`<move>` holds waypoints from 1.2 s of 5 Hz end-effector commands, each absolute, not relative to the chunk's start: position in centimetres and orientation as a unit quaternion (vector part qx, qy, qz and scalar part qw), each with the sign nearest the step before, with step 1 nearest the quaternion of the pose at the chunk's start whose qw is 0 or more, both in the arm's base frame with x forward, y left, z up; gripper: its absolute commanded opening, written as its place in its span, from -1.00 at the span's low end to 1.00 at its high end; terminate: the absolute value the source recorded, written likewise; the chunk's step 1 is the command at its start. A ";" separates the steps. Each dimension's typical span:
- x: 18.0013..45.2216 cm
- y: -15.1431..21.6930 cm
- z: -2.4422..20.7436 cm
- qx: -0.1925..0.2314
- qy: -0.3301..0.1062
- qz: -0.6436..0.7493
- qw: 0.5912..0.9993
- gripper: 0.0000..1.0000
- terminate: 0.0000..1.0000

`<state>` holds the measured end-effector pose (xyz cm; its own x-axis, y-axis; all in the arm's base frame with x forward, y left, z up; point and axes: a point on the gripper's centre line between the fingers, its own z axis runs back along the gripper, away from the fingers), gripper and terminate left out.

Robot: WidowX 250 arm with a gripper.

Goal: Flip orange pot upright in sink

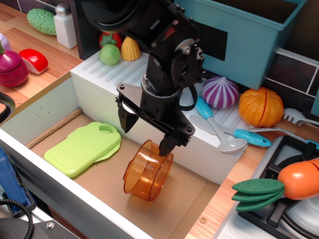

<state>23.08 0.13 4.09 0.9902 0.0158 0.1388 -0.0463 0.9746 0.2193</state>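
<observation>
- The orange pot (pixel 148 171) is lying tilted on its side on the brown floor of the sink (pixel 55 107), mouth facing the lower left.
- The gripper (pixel 147 130) is hanging just above the pot with jaws spread wide, holding nothing; its right fingertip is overlapping the pot's upper rim, contact unclear.
- A green cutting board (pixel 83 147) is lying left of the pot.
- The arm is hiding the sink wall behind the pot.

Carrot (pixel 299 181) cut by right edge, teal bin (pixel 249 35) cropped at top (gripper (pixel 148 132) hides pot's (pixel 148 172) far rim)
</observation>
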 end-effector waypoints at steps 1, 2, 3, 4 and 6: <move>23.1 0.1 4.1 0.112 -0.068 0.016 0.991 1.00 -1.00; 23.2 0.9 3.6 0.057 -0.084 0.035 0.994 1.00 -1.00; 23.4 1.6 3.3 -0.004 -0.087 0.052 0.995 1.00 -1.00; 23.7 2.3 3.2 -0.042 -0.088 0.055 0.994 1.00 -1.00; 24.2 2.8 2.5 -0.112 -0.090 0.078 0.987 1.00 -1.00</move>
